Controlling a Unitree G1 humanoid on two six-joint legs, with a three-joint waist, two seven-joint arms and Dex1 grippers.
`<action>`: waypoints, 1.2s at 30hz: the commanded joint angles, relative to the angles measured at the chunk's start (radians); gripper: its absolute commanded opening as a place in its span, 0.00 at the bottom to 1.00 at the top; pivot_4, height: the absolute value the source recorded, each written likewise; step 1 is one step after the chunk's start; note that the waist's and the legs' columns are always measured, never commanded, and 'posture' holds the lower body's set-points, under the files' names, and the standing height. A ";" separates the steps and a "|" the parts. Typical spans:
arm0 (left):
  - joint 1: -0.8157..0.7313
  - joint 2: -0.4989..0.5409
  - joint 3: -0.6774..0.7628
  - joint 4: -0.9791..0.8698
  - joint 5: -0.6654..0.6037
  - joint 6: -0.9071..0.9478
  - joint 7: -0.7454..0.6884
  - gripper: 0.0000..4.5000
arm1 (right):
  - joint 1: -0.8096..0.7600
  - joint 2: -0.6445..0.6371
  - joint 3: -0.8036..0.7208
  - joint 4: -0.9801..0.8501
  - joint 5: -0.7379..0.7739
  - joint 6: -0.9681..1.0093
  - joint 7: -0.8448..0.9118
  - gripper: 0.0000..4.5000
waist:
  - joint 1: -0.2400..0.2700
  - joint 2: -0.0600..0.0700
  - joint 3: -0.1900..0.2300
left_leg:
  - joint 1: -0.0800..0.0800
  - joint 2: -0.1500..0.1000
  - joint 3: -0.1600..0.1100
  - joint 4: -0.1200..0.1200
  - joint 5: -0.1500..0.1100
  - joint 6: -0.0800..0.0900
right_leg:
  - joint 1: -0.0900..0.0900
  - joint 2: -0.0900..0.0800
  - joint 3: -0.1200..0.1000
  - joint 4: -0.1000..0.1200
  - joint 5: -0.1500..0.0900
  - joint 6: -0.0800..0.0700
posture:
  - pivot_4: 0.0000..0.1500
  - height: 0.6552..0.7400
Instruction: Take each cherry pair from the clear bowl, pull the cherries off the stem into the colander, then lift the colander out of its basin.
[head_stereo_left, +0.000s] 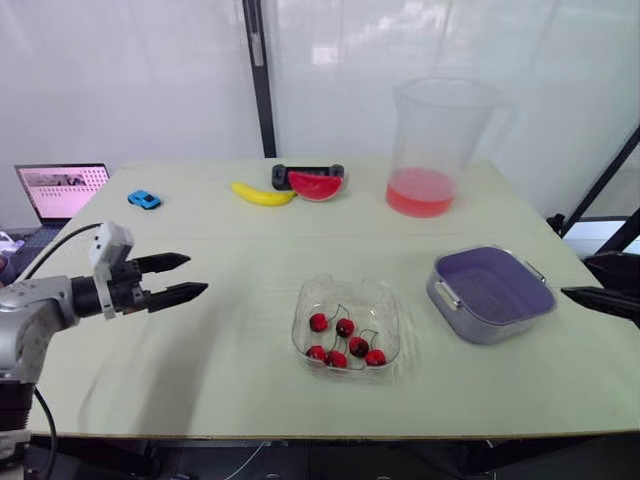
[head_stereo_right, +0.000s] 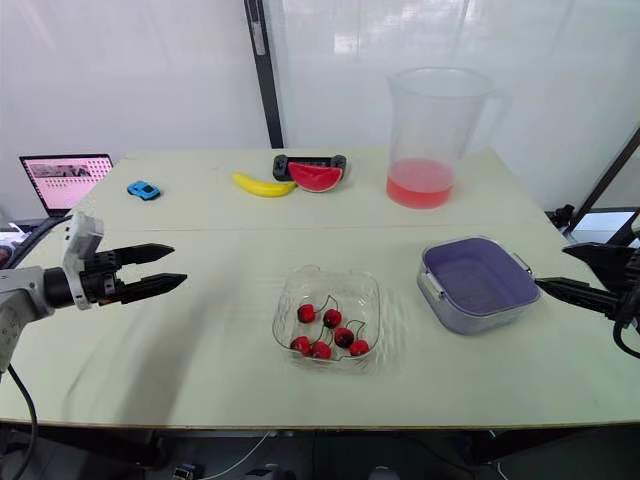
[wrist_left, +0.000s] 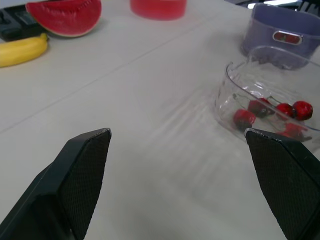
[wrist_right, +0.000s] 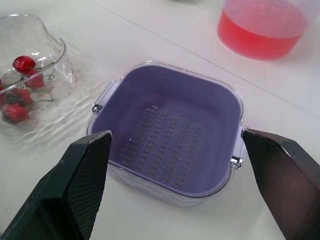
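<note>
The left hand (head_stereo_left: 197, 275) is closest, held up over the left side of the table (head_stereo_left: 200, 390), with its two black fingers spread wide and nothing between them. Its arm is bent and the hand lies flat, pointing right toward the clear bowl (head_stereo_left: 350, 296), which sits near the front edge in the middle. The cherries (head_stereo_left: 345, 327) are all in that bowl, red ones joined by thin stems, lying at its near side. I think the hand is wide open so it can go in and pinch a stem. Just right of the bowl, close but not touching, is the purple colander (wrist_right: 175, 135), sitting inside its basin (head_stereo_left: 470, 325). It has no cherries in it, so the job has not begun. They sit close together so a cherry pair has a short trip. The right hand (head_stereo_right: 552, 267) waits at the right edge of the table, wide open too and holding nothing, and it points left at the colander. At the far side stand a big jug (head_stereo_left: 435, 140) with red drink, a banana (head_stereo_left: 262, 194), a watermelon slice (head_stereo_left: 316, 185) and a little blue car (head_stereo_left: 144, 200), all well away from the work
</note>
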 joint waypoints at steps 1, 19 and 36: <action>0.006 0.025 0.027 -0.003 -0.003 -0.009 -0.016 1.00 | -0.014 -0.008 -0.026 -0.007 0.013 -0.013 0.003 0.98 | -0.001 0.002 0.000 | 0.000 0.000 0.000 0.000 0.000 0.000 | 0.000 0.000 0.000 0.000 0.000 0.000 | 1.00 1.00; -0.086 -0.004 -0.025 -0.014 -0.039 0.011 -0.062 1.00 | 0.018 0.001 -0.078 -0.106 0.057 0.096 -0.037 0.98 | 0.006 0.000 0.001 | 0.000 0.000 0.000 0.001 0.000 0.000 | 0.001 0.000 -0.001 -0.001 0.000 0.000 | 1.00 1.00; -0.075 -0.055 -0.089 -0.152 -0.105 0.002 -0.213 1.00 | -0.306 -0.144 0.205 -0.498 0.370 0.377 -0.205 0.98 | -0.002 0.000 0.001 | 0.000 0.001 -0.001 0.000 0.000 0.000 | 0.001 0.000 -0.001 -0.002 0.000 0.000 | 1.00 1.00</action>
